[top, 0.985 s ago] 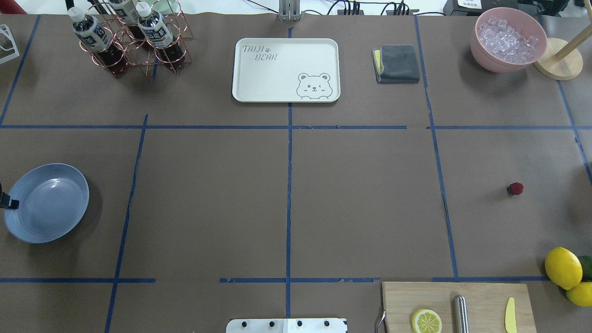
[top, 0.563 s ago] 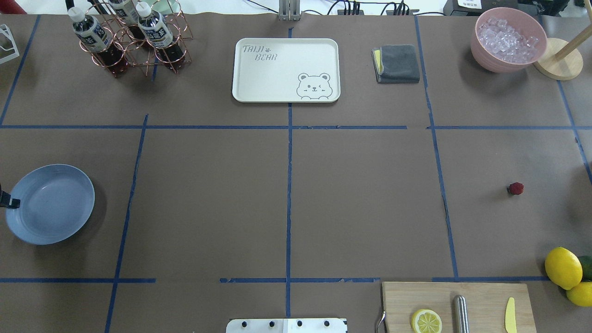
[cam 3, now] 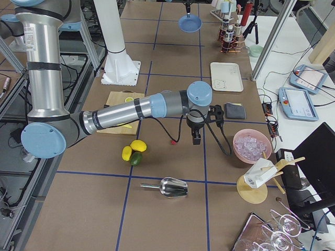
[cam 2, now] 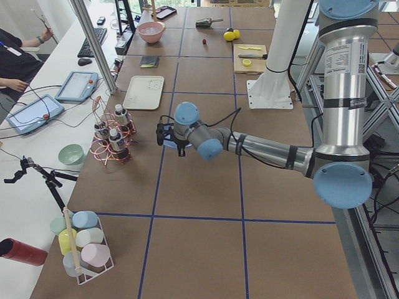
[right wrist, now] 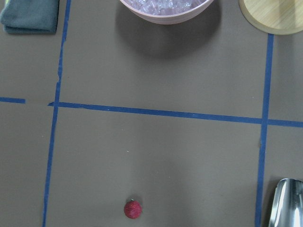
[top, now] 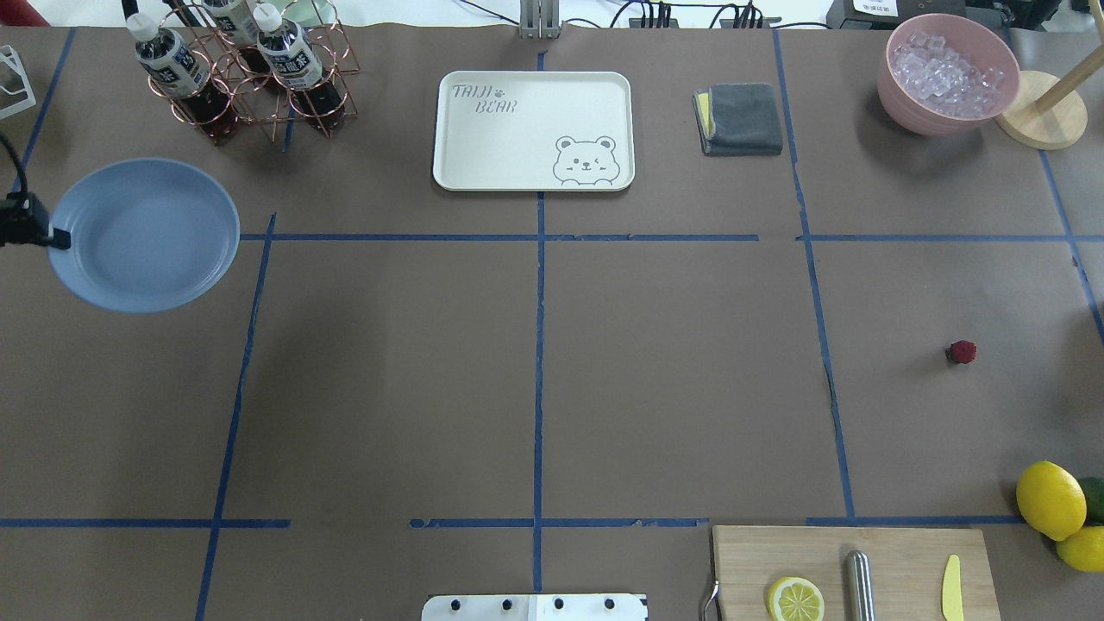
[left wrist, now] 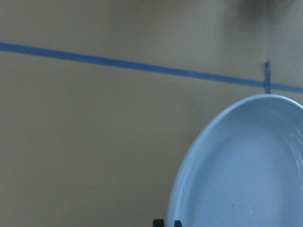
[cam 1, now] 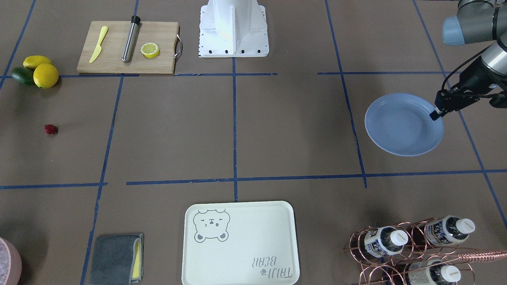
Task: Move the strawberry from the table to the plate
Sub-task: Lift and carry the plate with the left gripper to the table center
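Observation:
The strawberry [top: 962,351] is a tiny dark-red berry lying on the brown table [top: 673,371] at the right side. It also shows in the front view [cam 1: 50,129] and low in the right wrist view [right wrist: 133,209]. The light-blue plate [top: 144,235] is at the far left, held by its rim and raised off the table, empty. My left gripper [cam 1: 435,114] is shut on the plate's edge [left wrist: 189,189]. My right gripper [cam 3: 196,137] hangs above the table near the strawberry and shows only in the right side view. I cannot tell whether it is open or shut.
A cream bear-print tray [top: 533,129] lies at the back centre, a copper bottle rack [top: 250,69] behind the plate. A grey cloth [top: 740,118] and a pink bowl of ice [top: 949,73] sit at the back right. Lemons [top: 1050,498] and a cutting board [top: 897,561] lie near the strawberry.
The plate, in my left gripper, has moved away from the robot and a little to the right, and looks larger. The strawberry has not moved.

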Motion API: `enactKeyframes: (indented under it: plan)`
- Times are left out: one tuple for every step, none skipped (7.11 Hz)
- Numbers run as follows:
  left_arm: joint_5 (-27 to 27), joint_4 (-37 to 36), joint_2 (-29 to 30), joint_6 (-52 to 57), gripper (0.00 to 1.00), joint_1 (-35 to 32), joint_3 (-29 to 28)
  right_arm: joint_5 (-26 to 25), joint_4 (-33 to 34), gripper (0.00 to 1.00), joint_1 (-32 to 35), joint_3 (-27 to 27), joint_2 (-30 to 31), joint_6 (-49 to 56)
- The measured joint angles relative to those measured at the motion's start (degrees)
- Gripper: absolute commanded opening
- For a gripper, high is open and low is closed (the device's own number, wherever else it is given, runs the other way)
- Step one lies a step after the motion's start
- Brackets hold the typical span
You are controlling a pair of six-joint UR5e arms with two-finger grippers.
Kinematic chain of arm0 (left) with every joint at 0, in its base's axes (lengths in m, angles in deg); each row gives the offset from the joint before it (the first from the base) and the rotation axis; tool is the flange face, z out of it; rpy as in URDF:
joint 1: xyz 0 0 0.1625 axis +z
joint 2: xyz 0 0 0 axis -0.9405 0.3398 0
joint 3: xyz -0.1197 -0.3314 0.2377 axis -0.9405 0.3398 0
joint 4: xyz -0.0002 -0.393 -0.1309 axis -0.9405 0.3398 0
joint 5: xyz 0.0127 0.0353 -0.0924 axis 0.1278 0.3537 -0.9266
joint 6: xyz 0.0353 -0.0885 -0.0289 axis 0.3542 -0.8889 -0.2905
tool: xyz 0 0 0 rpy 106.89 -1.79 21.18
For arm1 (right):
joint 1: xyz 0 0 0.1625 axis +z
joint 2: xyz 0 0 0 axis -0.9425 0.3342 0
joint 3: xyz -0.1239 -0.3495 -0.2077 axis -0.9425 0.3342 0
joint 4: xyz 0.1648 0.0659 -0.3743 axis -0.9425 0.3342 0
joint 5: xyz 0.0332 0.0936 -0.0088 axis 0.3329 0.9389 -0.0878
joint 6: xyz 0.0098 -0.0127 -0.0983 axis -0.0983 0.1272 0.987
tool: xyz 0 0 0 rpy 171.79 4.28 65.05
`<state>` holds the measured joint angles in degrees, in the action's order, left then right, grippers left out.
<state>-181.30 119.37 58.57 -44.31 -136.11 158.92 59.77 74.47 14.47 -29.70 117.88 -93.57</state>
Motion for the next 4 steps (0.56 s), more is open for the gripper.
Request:
enactKeyframes:
  plan:
    - [2.6,-4.5,4.5,-6.0,0.0,2.0,1.3,-0.5,0.0,1.0,-1.6,-1.5,0.0,-3.3]
    - [4.4,-6.3,7.7,-13.5,0.0,5.8,2.4,-1.6,0.0,1.0,-3.2,-2.9,-0.1,-5.8]
    - [7.1,-6.9,10.5,-21.8,0.0,11.3,3.3,-2.9,-0.5,1.0,-4.9,-3.8,-0.1,-7.9]
    - [11.5,-7.1,13.2,-30.3,0.0,18.3,3.8,-4.1,-2.2,1.0,-6.6,-4.3,-0.1,-10.8]
